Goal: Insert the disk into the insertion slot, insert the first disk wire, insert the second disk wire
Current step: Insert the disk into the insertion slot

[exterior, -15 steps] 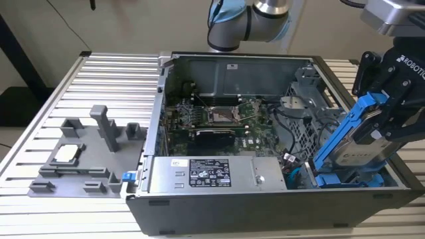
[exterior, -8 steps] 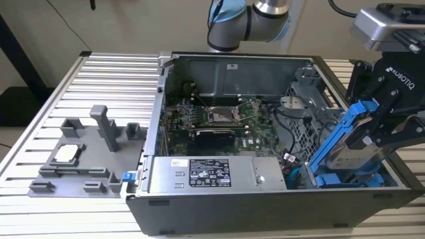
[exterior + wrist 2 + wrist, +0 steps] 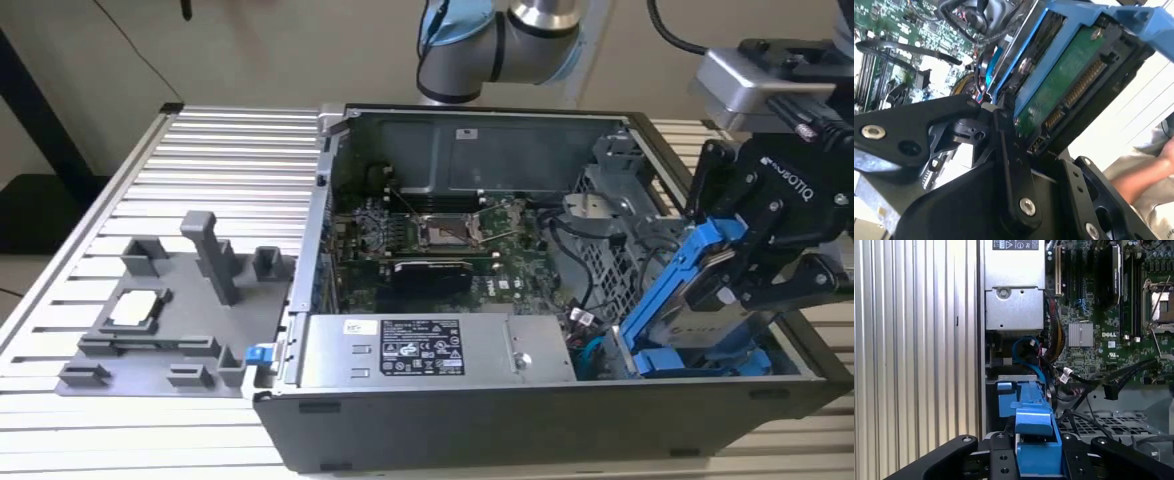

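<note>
My gripper (image 3: 747,275) is shut on the disk (image 3: 674,290), a drive in a bright blue carrier frame. It holds the disk tilted steeply over the open computer case's corner at the exterior view's right. The disk's lower end dips into the case beside the grey drive cage with the insertion slot (image 3: 617,250), whose opening I cannot make out. In the second wrist view the disk (image 3: 1064,85) shows its green board and connectors above a black finger (image 3: 1009,155). The first wrist view looks along the blue carrier (image 3: 1034,430). Loose blue (image 3: 1026,347) and black wires (image 3: 1111,390) lie near it.
Another blue-framed drive (image 3: 707,360) sits low in the same corner. The grey labelled power-supply box (image 3: 427,350) lies along the case's near wall, with the motherboard (image 3: 441,235) behind it. A grey fixture (image 3: 174,320) stands on the ribbed table. A person's arm (image 3: 1149,170) is close by.
</note>
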`<action>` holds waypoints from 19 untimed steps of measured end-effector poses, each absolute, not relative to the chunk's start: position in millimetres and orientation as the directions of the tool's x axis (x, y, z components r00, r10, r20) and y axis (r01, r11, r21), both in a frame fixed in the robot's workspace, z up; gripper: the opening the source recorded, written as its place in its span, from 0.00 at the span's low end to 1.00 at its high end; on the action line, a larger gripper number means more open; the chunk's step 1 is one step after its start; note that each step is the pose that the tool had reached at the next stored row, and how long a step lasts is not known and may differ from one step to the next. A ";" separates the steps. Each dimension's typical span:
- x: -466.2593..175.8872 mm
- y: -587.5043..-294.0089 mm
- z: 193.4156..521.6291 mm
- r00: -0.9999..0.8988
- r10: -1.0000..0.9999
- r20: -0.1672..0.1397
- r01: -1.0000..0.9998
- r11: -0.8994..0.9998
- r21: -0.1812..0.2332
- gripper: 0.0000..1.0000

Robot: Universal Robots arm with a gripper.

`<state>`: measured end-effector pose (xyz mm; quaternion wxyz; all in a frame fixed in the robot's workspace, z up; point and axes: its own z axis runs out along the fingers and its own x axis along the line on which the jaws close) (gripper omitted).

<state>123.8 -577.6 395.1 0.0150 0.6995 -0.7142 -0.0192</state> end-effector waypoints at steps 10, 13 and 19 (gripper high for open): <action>123.8 -577.5 382.3 -0.021 -1.000 -0.005 -0.999 0.021 0.048 0.33; 123.8 -577.5 382.1 -0.021 -1.000 -0.006 -0.999 0.021 0.048 0.33; 123.8 -577.5 381.9 -0.021 -1.000 -0.006 -0.999 0.021 0.048 0.40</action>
